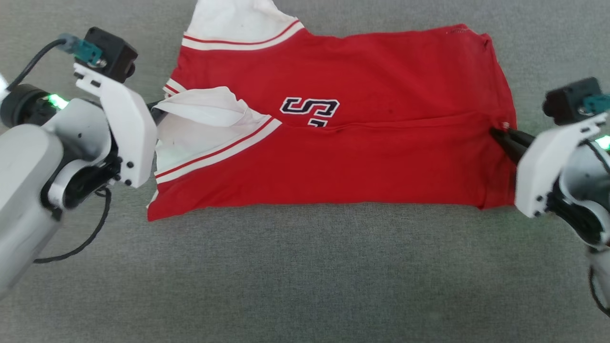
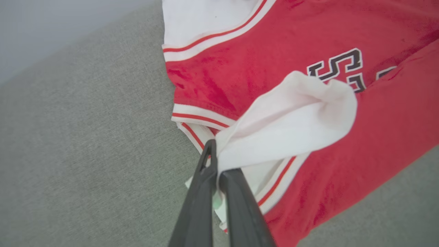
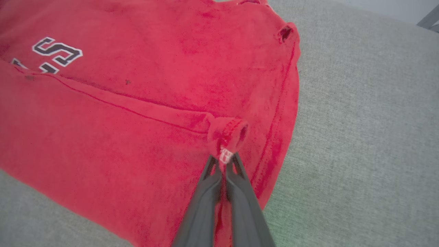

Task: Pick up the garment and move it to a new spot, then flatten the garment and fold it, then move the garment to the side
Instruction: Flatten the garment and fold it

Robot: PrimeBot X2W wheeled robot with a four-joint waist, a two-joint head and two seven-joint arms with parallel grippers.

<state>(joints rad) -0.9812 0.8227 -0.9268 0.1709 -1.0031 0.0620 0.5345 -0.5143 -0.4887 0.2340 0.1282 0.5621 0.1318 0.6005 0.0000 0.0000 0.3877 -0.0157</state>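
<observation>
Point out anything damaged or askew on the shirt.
The red thin-fabric T-shirt seems to have a small hole near a hem corner, and its white short sleeve lies crumpled over the red front.

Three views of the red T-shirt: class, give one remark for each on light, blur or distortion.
Head view: soft even light, only a thin shadow under the garment, lettering sharp. Left wrist view: the left gripper is blurred close to the lens, and the white sleeve looks washed out. Right wrist view: the right gripper is out of focus, and the garment looks soft.
</observation>
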